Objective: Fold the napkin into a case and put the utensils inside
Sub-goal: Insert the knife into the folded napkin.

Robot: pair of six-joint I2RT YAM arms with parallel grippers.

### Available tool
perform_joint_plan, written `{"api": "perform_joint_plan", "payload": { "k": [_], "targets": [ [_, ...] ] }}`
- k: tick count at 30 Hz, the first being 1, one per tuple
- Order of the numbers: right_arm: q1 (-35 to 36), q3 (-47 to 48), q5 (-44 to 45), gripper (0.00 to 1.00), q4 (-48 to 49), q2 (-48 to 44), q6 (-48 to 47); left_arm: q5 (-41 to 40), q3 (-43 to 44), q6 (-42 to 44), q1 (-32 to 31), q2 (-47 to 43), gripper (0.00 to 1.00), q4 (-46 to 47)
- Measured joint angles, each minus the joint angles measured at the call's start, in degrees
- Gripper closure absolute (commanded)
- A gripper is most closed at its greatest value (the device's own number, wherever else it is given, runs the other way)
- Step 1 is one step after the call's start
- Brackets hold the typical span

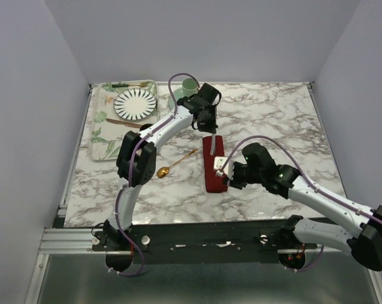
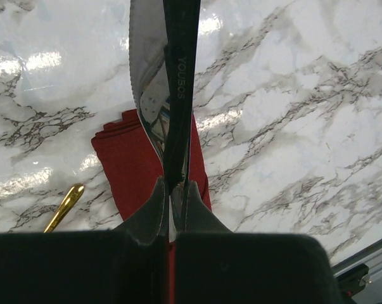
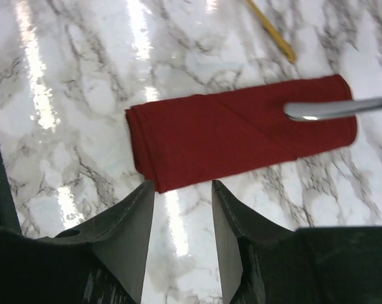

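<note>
The knife [image 2: 149, 76] is clamped between the shut jaws of the left gripper [image 2: 173, 190], and its end is held over the folded red case [image 1: 210, 180], which is laid at the centre of the top view. The right gripper [image 3: 181, 196] is held with jaws apart just beside the case's lower end. The gold spoon [image 1: 176, 163] is seen on the marble table [image 1: 273, 114], left of the case.

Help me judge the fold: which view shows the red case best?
Right wrist: the whole case shows close, folds plain. Top external shows it small. Left wrist shows only part, behind the held knife.
</note>
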Motion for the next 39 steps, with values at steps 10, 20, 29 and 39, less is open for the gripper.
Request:
{"api": "perform_joint_plan", "payload": {
  "k": [10,20,29,39],
  "targets": [
    [-3.72,-6.14,1.66,0.57,-6.93,-15.26,-0.61,-0.17,-0.22,0.35,-1.53,2.51,1.00,-1.99],
    [-2.05,-6.03,-1.79,0.65,-8.76,-3.93,-10.56,-0.22,-6.03,-1.44,-2.54,2.78,1.00,-2.05],
    [6.47,-6.08,-1.77,0.66,-1.73,4.04,-12.70,-0.26,-10.23,-5.46,-2.99,2.03,1.00,-1.95],
    [11.26,-5.86,2.89,0.66,7.72,15.63,-12.68,0.09,-10.23,-8.00,-2.34,1.05,1.00,-2.36]
  ]
}}
